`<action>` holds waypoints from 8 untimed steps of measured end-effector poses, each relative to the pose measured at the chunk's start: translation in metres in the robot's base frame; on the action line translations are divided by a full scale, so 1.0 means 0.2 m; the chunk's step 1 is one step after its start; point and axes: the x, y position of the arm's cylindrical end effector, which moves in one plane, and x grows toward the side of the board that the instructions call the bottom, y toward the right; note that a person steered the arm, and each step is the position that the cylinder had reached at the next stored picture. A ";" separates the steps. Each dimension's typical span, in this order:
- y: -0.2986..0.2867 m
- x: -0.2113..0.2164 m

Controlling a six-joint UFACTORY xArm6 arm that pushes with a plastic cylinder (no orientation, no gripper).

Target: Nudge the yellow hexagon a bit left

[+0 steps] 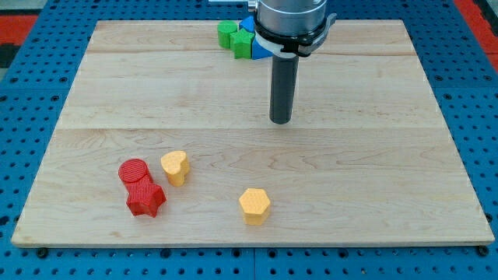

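Observation:
The yellow hexagon (254,205) lies on the wooden board (373,179) near the view's bottom, about midway across. My tip (280,120) stands on the board well above the hexagon, slightly to its right, touching no block. A yellow heart-shaped block (175,166) lies to the hexagon's left and a little higher.
A red cylinder (134,171) and a red star-shaped block (145,198) sit together at the lower left. Green blocks (236,37) and a blue block (260,48) cluster at the board's top edge, partly hidden by the arm. Blue pegboard surrounds the board.

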 end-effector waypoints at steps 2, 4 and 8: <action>0.11 0.20; 0.10 0.63; -0.30 0.82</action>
